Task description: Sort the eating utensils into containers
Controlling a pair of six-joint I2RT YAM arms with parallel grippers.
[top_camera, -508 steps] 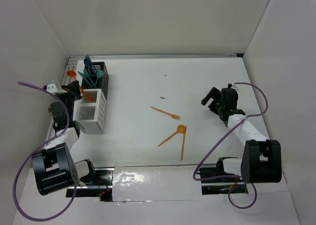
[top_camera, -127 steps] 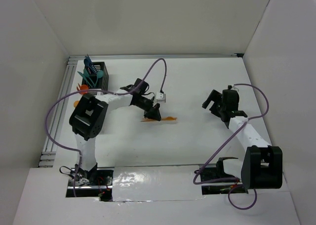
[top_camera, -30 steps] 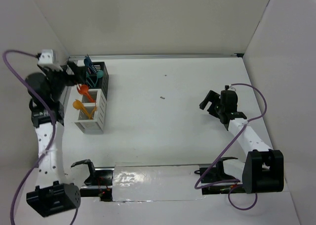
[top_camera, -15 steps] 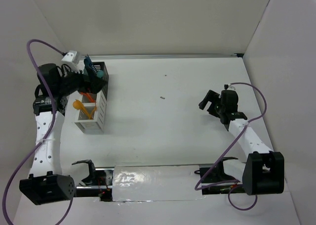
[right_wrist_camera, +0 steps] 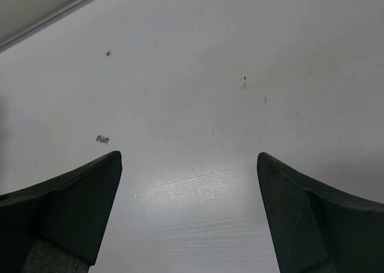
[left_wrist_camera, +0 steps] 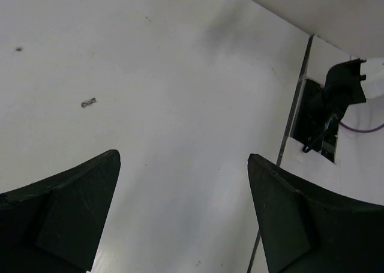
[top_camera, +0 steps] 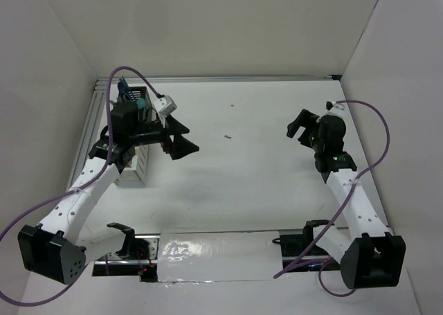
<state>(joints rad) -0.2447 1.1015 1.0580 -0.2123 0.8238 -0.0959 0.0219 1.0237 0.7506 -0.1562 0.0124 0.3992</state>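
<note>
The containers stand at the far left, partly behind my left arm: a black bin (top_camera: pixel 143 93) and, nearer, a white bin (top_camera: pixel 131 174). Blue and teal eating utensils (top_camera: pixel 125 91) stick up from the black bin; whatever is in the white bin is hidden by the arm. My left gripper (top_camera: pixel 185 140) hangs just right of the bins, pointing right, open and empty. In the left wrist view the left gripper (left_wrist_camera: pixel 183 156) frames only bare table. My right gripper (top_camera: pixel 296 124) is open at the right. The right wrist view shows the right gripper (right_wrist_camera: pixel 189 155) holding nothing.
A small dark mark (top_camera: pixel 227 136) lies on the white table between the grippers. A shiny foil strip (top_camera: pixel 214 250) runs along the near edge. White walls close in the sides and back. A black bracket (left_wrist_camera: pixel 344 86) shows past the table edge.
My left arm has swung from over the bins out to the right, gripper now open. The right arm has risen a little.
</note>
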